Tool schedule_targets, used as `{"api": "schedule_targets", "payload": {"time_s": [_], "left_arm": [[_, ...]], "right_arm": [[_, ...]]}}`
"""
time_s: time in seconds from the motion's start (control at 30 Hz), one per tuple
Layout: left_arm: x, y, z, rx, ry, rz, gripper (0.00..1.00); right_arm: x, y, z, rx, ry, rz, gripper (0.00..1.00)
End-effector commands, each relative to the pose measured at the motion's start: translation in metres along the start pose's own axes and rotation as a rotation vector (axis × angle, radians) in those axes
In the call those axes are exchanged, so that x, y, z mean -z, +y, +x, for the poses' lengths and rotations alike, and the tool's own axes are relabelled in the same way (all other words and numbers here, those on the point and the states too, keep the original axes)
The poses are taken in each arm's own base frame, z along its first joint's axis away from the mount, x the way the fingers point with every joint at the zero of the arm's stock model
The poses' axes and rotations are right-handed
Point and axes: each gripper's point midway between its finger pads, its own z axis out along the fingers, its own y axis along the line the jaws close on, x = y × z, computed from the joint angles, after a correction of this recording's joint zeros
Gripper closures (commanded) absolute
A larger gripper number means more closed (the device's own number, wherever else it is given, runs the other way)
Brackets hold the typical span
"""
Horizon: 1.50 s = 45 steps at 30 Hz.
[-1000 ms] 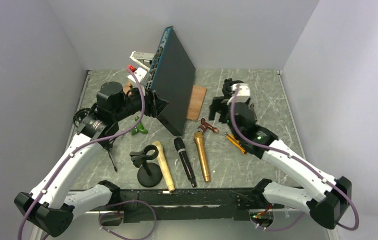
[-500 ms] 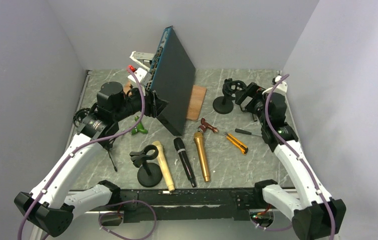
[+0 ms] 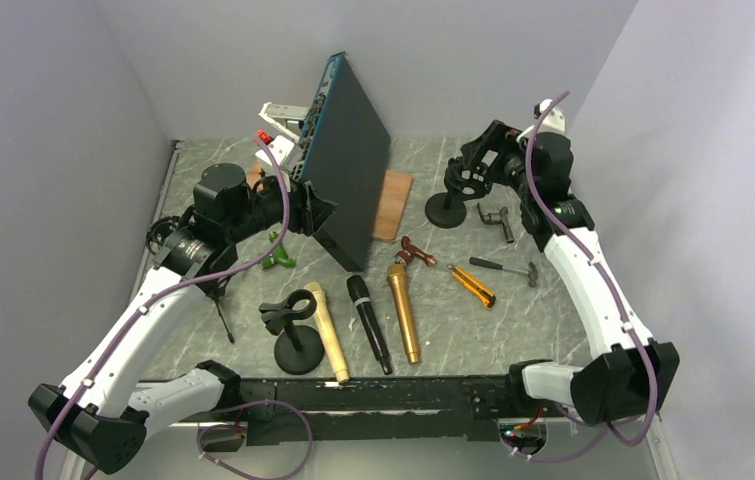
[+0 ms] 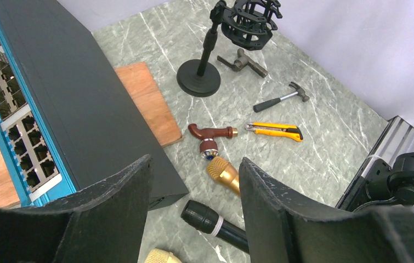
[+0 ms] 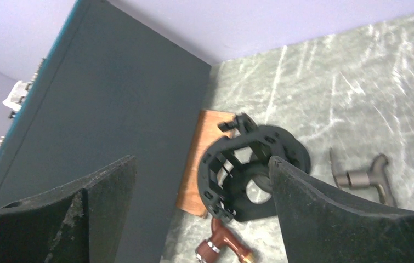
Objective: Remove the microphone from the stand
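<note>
R hand (image 5: 202, 161) is up at the far right, fingers spread wide, nothing gripped. It hangs right over the cage mount (image 5: 215, 186) on top of the far stand (image 3: 445, 210), & you can see straight through the ring.

L hand (image 4: 193, 164) is spread too, holding nothing, just beside the dark box (image 3: 348, 170) that stands tilted on edge at far left-centre. Touching or not, can't tell.

Now the mics: three lie on the counter (image 3: 453, 330), near-centre. Furthest left is the cream mic (image 3: 326, 330), its head right against the clip of the near stand (image 3: 298, 355). Whether it sits in that clip, can't tell from above. Next comes the black mic (image 3: 369, 324), then the gold mic (image 3: 404, 315) to its right, both flat & apart from either stand.

Bits round them:
- brown tap (image 4: 211, 132) by the gold mic's head
- yellow knife (image 4: 274, 130) to the tap's right
- hammer (image 4: 281, 99) beyond the knife
- grey fitting (image 5: 358, 176) near the far stand's base
- wood board (image 4: 147, 101) against the box
</note>
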Motion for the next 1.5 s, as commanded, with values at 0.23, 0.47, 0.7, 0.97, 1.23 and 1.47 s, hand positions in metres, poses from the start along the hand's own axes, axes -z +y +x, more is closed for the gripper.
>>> {"api": "schedule_targets", "payload": {"time_s": [0.23,0.47,0.7,0.97,1.23,1.47], "left_arm": [[0.009,-0.012,-0.028,-0.031,-0.075,0.031,0.38],[0.010,-0.012,-0.029,-0.033,-0.077,0.030,0.38],[0.010,-0.013,-0.029,-0.030,-0.076,0.037,0.38],[0.008,-0.013,-0.027,-0.027,-0.070,0.041,0.38],[0.007,-0.012,-0.026,-0.025,-0.067,0.040,0.38],[0.006,-0.013,-0.025,-0.022,-0.064,0.044,0.38]], "right_arm": [[-0.052,0.057,-0.014,-0.023,0.071,-0.267,0.52],[-0.087,0.047,0.009,-0.044,0.132,-0.252,0.71],[-0.105,0.016,0.047,-0.027,0.194,-0.157,0.75],[-0.107,-0.016,0.096,-0.026,0.274,-0.077,0.77],[-0.111,-0.033,0.121,-0.011,0.354,-0.021,0.80],[-0.112,-0.033,0.116,0.033,0.382,-0.013,0.78]]}}
